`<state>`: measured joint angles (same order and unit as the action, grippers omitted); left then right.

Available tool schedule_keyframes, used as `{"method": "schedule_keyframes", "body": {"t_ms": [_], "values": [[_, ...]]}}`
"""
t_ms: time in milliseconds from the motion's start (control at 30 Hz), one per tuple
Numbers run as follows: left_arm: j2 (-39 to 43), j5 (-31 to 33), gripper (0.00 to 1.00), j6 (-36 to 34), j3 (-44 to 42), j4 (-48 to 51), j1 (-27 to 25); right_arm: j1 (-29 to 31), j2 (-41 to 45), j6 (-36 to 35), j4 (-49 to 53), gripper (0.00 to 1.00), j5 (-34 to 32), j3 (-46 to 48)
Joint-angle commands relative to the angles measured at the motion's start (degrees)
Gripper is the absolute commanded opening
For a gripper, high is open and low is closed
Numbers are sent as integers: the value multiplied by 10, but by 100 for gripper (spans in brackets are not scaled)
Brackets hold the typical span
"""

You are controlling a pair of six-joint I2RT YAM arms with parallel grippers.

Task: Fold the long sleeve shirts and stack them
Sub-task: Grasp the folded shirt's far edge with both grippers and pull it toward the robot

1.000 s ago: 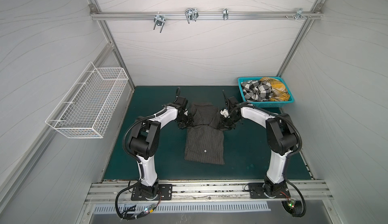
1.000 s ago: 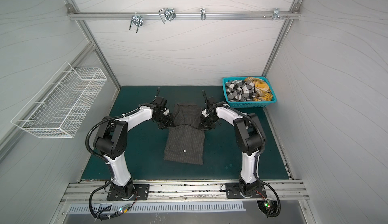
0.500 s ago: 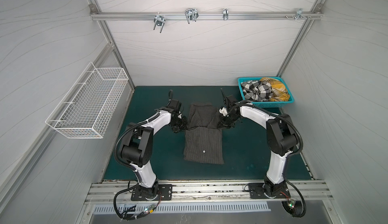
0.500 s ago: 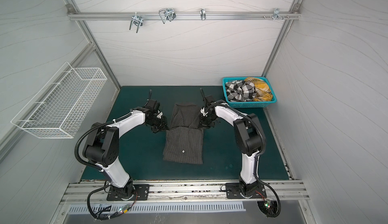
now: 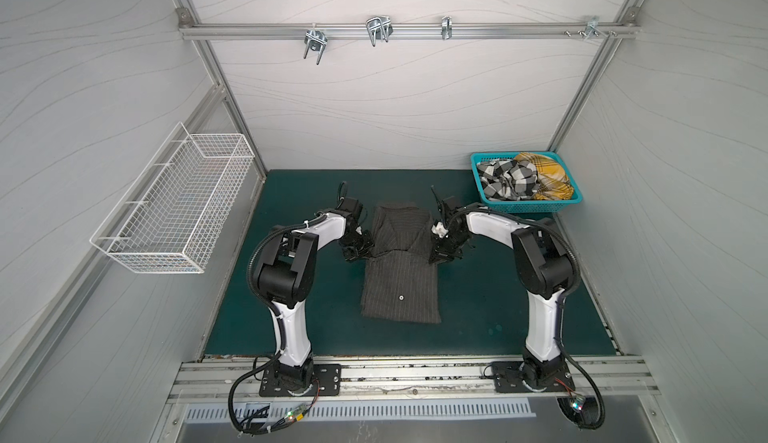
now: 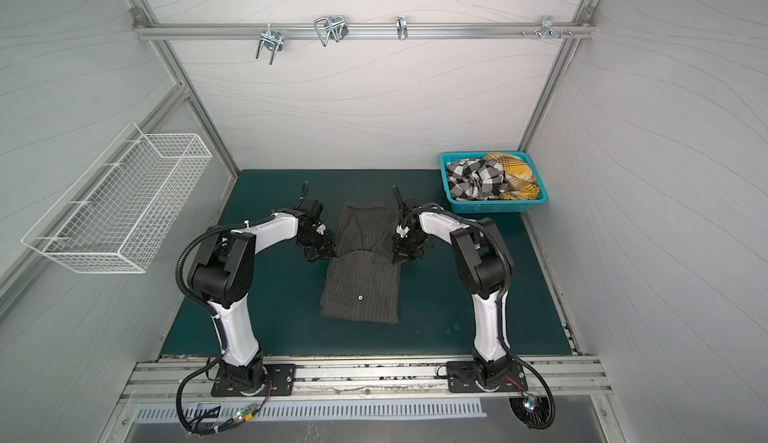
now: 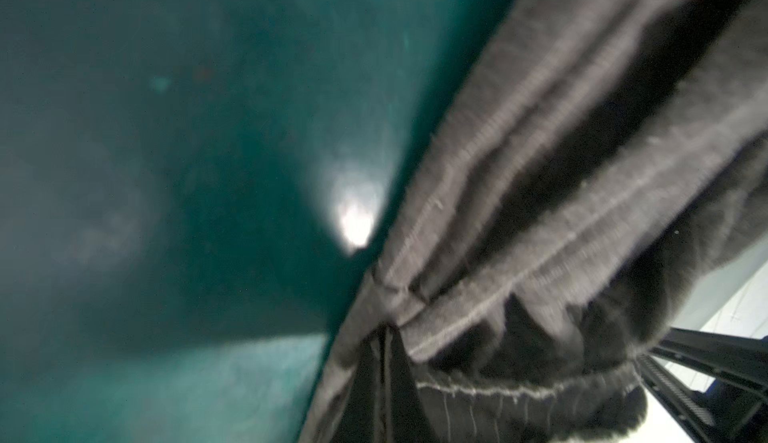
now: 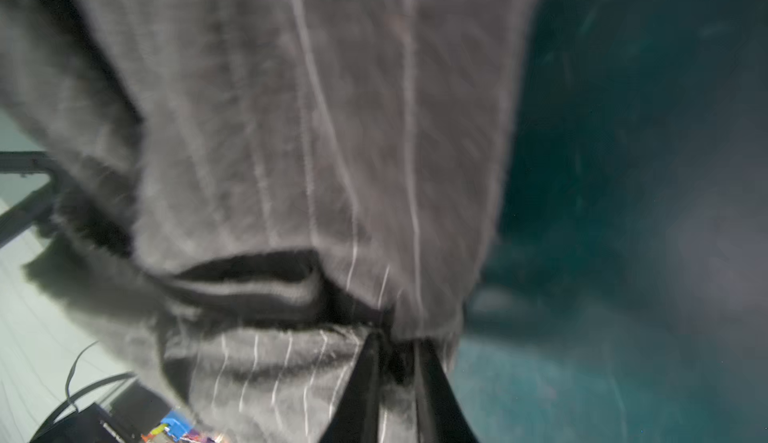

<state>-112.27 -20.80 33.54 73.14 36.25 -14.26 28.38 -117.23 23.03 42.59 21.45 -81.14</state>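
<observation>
A dark charcoal pinstriped long sleeve shirt lies partly folded in the middle of the green mat, narrow and long, with its upper part creased across. My left gripper is at its left edge, about halfway up. In the left wrist view that gripper is shut on a bunched fold of the cloth. My right gripper is at the opposite edge. The right wrist view shows this gripper shut on the striped cloth. A black-and-white check shirt and a mustard plaid shirt lie crumpled in the basket.
The teal plastic basket stands at the mat's far right corner. A white wire basket hangs on the left wall. A metal rail with hooks runs across the back wall. Green mat shows around the shirt.
The left arm stayed at the shirt's left edge. The right gripper stayed at the right edge. The shirt's upper part shifted slightly.
</observation>
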Motion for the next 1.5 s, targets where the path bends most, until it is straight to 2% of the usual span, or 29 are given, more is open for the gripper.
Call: {"method": "schedule_keyframes", "body": {"t_ms": [0,133,233,267,333,433,533,633,833,1033,1167,1267,1367,1467], "values": [[-26,43,20,-6,38,45,6,5,-17,-6,28,24,-22,-29],[62,90,40,9,5,67,6,17,19,-14,59,48,-58,-41],[157,130,56,23,-25,100,-2,33,71,-11,88,53,-104,-42],[186,135,57,29,-36,104,-11,41,85,-8,98,53,-121,-40],[231,115,51,51,-66,104,-38,59,120,6,113,53,-139,-28],[251,71,36,82,-99,81,-83,96,167,36,104,53,-135,14],[237,13,15,116,-142,27,-91,127,198,77,81,47,-105,61],[213,-18,0,124,-161,9,-93,151,217,113,41,41,-69,104],[243,-15,0,131,-252,-9,-95,164,186,147,-32,34,-24,175],[258,-14,0,166,-378,-66,-95,163,146,160,-65,26,-19,223],[268,11,0,164,-369,-45,-94,166,148,160,-63,26,-11,223],[294,26,0,159,-340,-7,-95,175,184,151,-18,29,-41,196],[346,31,20,163,-303,41,-104,187,222,144,28,31,-73,172],[375,26,27,174,-278,68,-128,204,251,153,42,31,-76,174]]}}
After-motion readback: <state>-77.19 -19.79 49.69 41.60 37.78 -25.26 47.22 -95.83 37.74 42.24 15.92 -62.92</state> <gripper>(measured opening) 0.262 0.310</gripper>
